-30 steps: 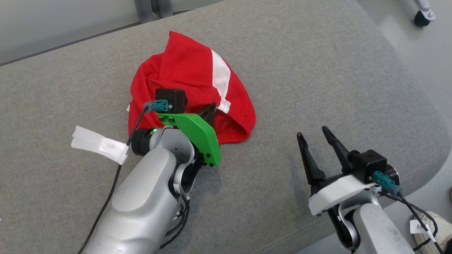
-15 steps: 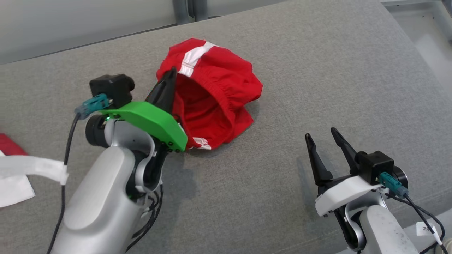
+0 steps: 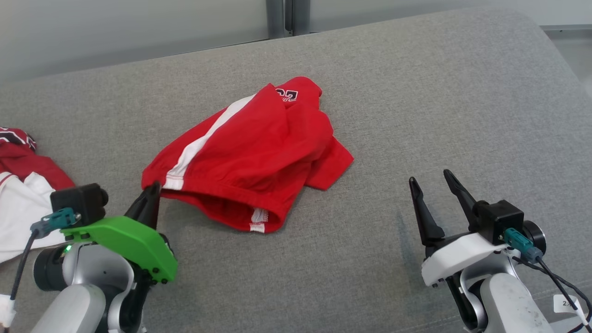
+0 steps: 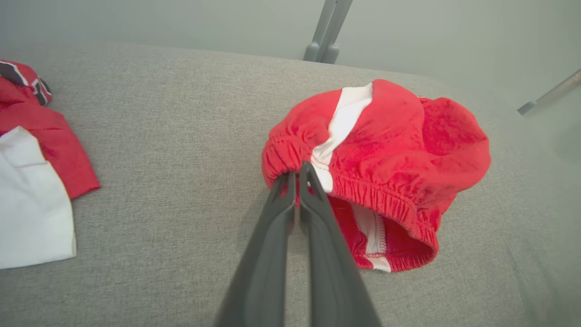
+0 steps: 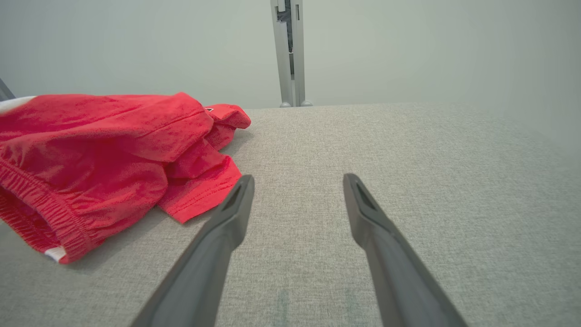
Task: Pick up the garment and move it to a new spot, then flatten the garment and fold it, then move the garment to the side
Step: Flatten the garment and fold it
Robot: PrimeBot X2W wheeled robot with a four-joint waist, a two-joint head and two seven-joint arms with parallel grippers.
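Though bunched a second ago, red shorts [image 3: 249, 157] stretched out, left gripper [image 3: 150, 194] pinching waistband [image 4: 290, 150], right gripper [image 3: 429, 176] splayed.

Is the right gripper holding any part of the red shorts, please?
No, the right gripper stands open above the bare grey cushion, with the red shorts lying apart to its left.

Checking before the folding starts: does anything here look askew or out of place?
The red shorts lie bunched, not flat: the waistband gapes open and one leg lies folded under the top layer. The left gripper is shut on the waistband's edge. Nothing looks damaged or spilled.
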